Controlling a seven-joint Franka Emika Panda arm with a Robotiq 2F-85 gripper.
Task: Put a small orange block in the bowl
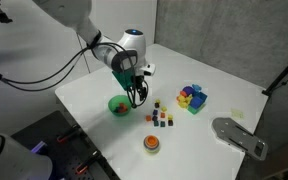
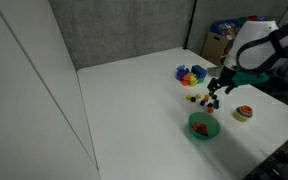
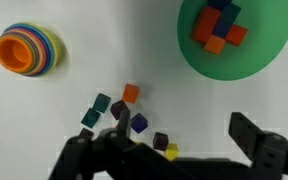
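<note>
The small orange block [image 3: 130, 93] lies on the white table at the edge of a scatter of tiny coloured cubes [image 3: 138, 122], seen in the wrist view. The green bowl [image 3: 192, 50] is at the top right there and holds a few red, orange and blue blocks. The bowl also shows in both exterior views [image 1: 112, 103] [image 2: 194, 129]. My gripper [image 3: 183, 128] is open and empty, hovering above the table with its fingers straddling the near side of the scatter. In the first exterior view the gripper [image 1: 136, 98] [image 2: 213, 100] hangs between the bowl and the cubes [image 1: 160, 118].
An orange round dish with rainbow rings [image 3: 24, 50] [image 1: 151, 144] [image 2: 243, 113] stands in front of the cubes. A pile of bigger bright blocks [image 1: 192, 97] [image 2: 189, 74] sits further back. A grey metal bracket [image 1: 236, 135] lies at the table's edge.
</note>
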